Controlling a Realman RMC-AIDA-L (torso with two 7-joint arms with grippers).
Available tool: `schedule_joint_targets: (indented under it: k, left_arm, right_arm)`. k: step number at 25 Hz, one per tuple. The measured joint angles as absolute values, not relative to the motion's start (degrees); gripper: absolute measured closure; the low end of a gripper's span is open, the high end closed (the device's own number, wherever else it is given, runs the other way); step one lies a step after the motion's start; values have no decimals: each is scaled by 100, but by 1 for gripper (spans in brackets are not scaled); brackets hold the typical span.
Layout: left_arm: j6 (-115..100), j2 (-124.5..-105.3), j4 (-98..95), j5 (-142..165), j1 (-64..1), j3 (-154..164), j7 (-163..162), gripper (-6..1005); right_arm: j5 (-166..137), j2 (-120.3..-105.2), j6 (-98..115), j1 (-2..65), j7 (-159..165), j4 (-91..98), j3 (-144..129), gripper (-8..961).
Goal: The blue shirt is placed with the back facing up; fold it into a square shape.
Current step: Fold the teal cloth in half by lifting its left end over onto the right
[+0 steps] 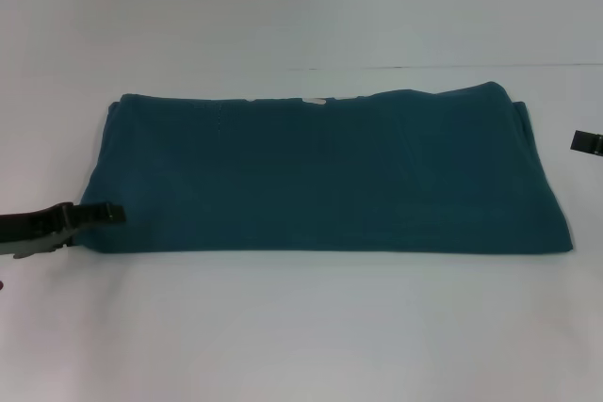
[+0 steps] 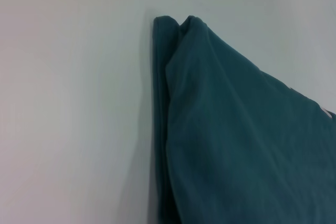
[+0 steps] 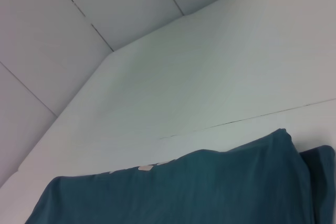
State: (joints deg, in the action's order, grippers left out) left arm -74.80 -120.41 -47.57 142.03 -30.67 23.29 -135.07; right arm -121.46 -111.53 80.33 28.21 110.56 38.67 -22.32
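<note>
Blue shirt [image 1: 320, 176]: soft matt knit cloth, smooth face, faint creases; layered folded edges thick and rounded in left wrist view. Table [image 1: 301, 327]: white, smooth, matt (thin seam line across far part). Left gripper [image 1: 94, 215]: black, dull finish, metal-looking grey part behind.

One blue shirt [image 1: 320, 176] lay folded into a single wide rectangle on one white table [image 1: 301, 327]. Two black grippers were counted: the left gripper [image 1: 99, 215] at the shirt's left near corner, and the right gripper [image 1: 586, 142], of which only one tip showed at the right edge of the head view.
</note>
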Motion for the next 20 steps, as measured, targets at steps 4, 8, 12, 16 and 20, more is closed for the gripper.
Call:
schedule_joint_targets:
  k: [4, 8, 12, 16, 20]
  left_arm:
    - [-7436, -12041, -4755, 14203, -3068, 2329, -13502, 121]
    - [-7365, -12041, -4754, 14202, -3053, 2337, -13437, 156]
    - [-7354, -12041, -4754, 14203, -3043, 2338, -13422, 243]
    - [-7310, -12042, -4753, 14236, -3041, 2341, -13421, 391]
    - [-7231, -12049, -4746, 14244, -3032, 2353, -13432, 520]
  right_arm:
    - [-12146, -11153, 8032, 2811, 11056, 3867, -2232, 44]
    - [-12146, -11153, 8032, 2804, 11057, 3867, -2233, 44]
    - [-12146, -11153, 8037, 2803, 11057, 3867, -2232, 43]
    - [-12146, -11153, 8041, 2803, 11057, 3867, -2232, 43]
    - [-12146, -11153, 8048, 2803, 11057, 3867, -2232, 43]
